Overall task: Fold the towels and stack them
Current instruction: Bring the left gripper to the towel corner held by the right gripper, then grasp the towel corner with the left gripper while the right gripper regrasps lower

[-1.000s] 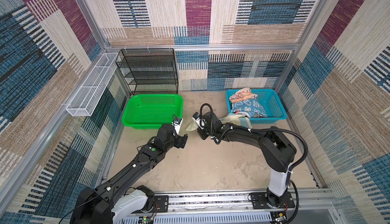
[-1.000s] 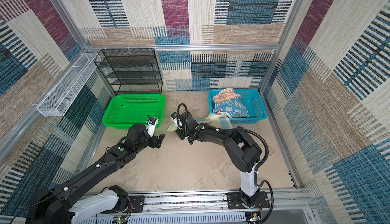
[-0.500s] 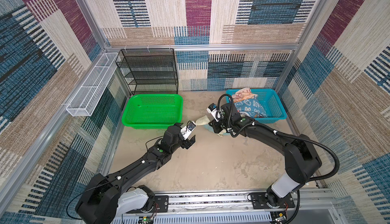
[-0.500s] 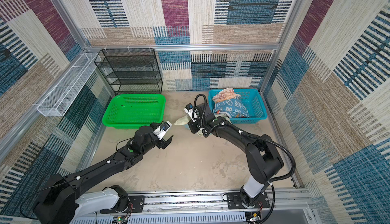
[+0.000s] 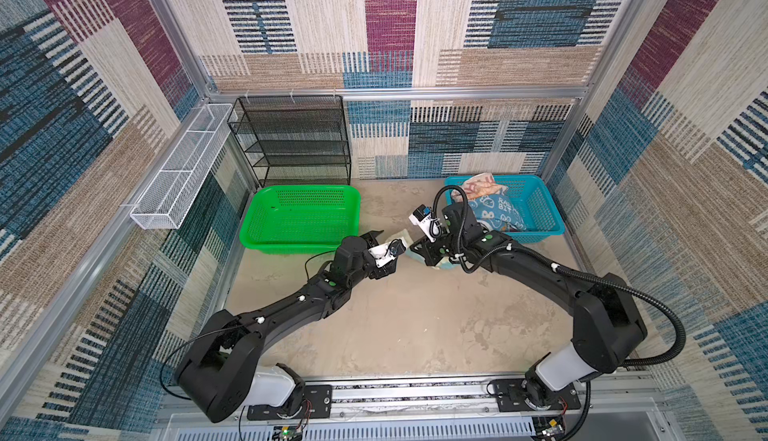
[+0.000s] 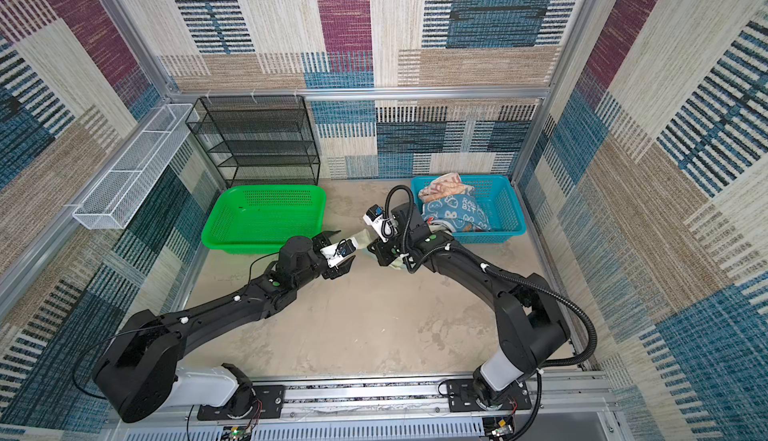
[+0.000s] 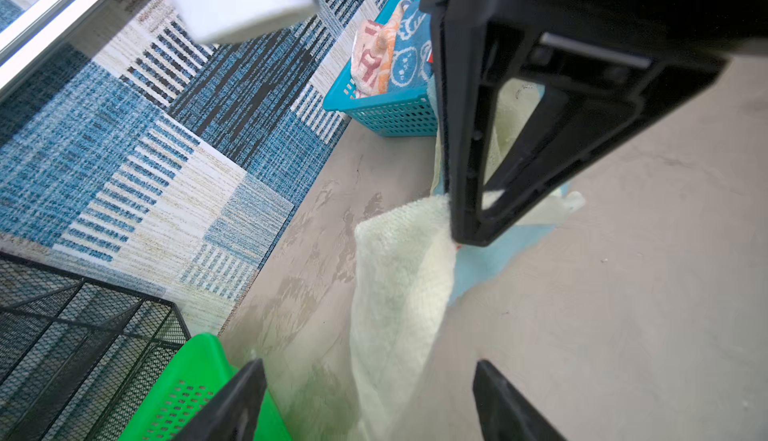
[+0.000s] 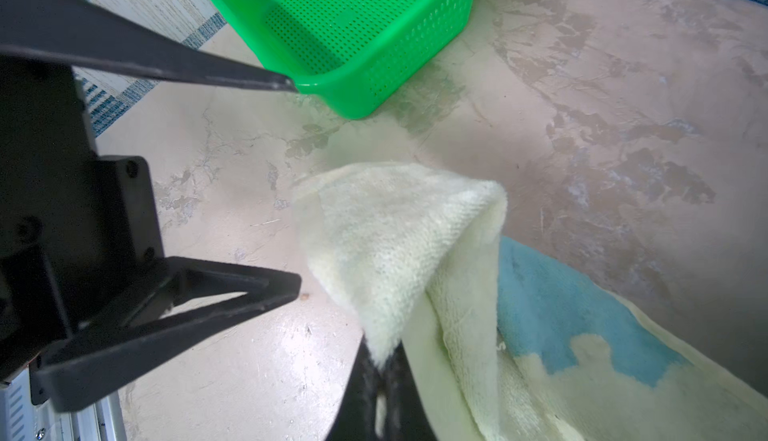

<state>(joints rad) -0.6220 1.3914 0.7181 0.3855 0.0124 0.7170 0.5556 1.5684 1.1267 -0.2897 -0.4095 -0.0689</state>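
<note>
In a top view, the right gripper [image 5: 415,248], arm stretching low, is clamping a corner of the aqua-and-cream towel [image 5: 400,236] between the green basket [image 5: 299,188] and blue basket [image 5: 538,206]. In the left wrist view, the left gripper [image 7: 368,372] is hovering, jaws apart, beside the hanging edge (spreading step, seemingly). In the right wrist view, the cloth is trailing on the table [image 8: 602,85]; the next move calls for pinching a second corner.

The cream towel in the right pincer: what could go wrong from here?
The right pincer pinches only a corner of the cream towel, so it may slip out when pulled. The open left pincer stands close to it; closing in, the two could collide. One left finger is near the green basket and may nudge it.
</note>
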